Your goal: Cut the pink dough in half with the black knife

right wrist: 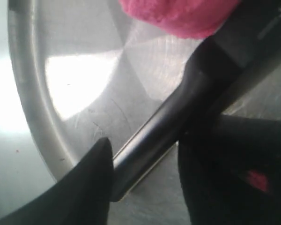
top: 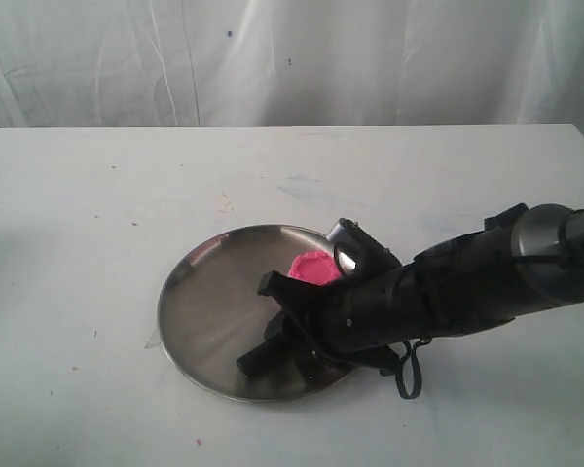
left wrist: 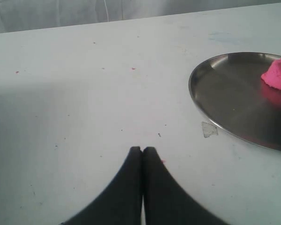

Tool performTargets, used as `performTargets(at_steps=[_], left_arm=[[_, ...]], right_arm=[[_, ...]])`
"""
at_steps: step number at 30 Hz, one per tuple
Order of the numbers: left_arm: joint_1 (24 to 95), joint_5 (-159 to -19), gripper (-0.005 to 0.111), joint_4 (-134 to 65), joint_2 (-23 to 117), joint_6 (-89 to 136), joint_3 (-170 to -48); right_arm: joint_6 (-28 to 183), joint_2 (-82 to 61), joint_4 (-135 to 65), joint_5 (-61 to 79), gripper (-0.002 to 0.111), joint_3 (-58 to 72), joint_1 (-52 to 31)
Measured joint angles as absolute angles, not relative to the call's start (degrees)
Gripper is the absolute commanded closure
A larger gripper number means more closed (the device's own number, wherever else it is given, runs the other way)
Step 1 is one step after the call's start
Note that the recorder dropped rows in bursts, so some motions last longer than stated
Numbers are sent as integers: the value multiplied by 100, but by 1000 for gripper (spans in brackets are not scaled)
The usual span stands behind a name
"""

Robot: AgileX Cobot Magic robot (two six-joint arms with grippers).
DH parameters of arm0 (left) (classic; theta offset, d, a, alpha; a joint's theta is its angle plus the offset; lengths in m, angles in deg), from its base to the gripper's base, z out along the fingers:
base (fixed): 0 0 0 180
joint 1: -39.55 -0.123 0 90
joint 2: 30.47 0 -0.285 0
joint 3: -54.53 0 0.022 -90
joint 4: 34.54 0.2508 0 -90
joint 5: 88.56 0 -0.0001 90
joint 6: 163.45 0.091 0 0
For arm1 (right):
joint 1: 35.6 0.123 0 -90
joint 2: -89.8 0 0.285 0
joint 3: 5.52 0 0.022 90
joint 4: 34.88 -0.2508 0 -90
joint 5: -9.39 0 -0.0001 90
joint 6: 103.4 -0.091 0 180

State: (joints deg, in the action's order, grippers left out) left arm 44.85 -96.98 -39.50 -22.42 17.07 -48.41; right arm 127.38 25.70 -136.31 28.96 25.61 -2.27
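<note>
The pink dough [top: 313, 268] is a rounded lump on the far right part of the round steel plate [top: 200, 292]; it also shows in the left wrist view [left wrist: 277, 75]. The black knife [right wrist: 178, 117] lies flat on the plate, its blade running alongside the dough [right wrist: 178, 14]. My right gripper [right wrist: 145, 145] is down over the plate [right wrist: 75, 79] and open. Its fingers stand on either side of the handle's end, one of them touching it. In the exterior view this gripper [top: 265, 323] hides all of the knife but the handle's end. My left gripper [left wrist: 142, 149] is shut and empty over bare table, apart from the plate [left wrist: 201, 93].
The white table carries tiny pink crumbs and a scrap of clear tape [left wrist: 209, 129] by the plate's rim. A white curtain [top: 292, 58] hangs behind the table's far edge. The right arm [top: 487, 277] stretches in from the right side.
</note>
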Motion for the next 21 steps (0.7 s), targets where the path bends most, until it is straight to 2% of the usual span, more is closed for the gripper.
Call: performTargets(at_steps=[1,3,6,21], left_arm=[[4485,-9698,107,-3950,-2242,1707,-4841],[4485,-9698,107,-3950,-2242,1707,-4841],[4485,-9698,107,-3950,-2242,1707,-4841],[4485,-9698,107,-3950,-2242,1707,-4841]], right_arm=[[12724,2582,-13631,2847,87,2561,-224],[12688,2592,-13631,2712,96,2561,-200],[12677,2592,-13631,2675,102,2553,-189],[12791,2476,-13631,2322,102,2647,-181]])
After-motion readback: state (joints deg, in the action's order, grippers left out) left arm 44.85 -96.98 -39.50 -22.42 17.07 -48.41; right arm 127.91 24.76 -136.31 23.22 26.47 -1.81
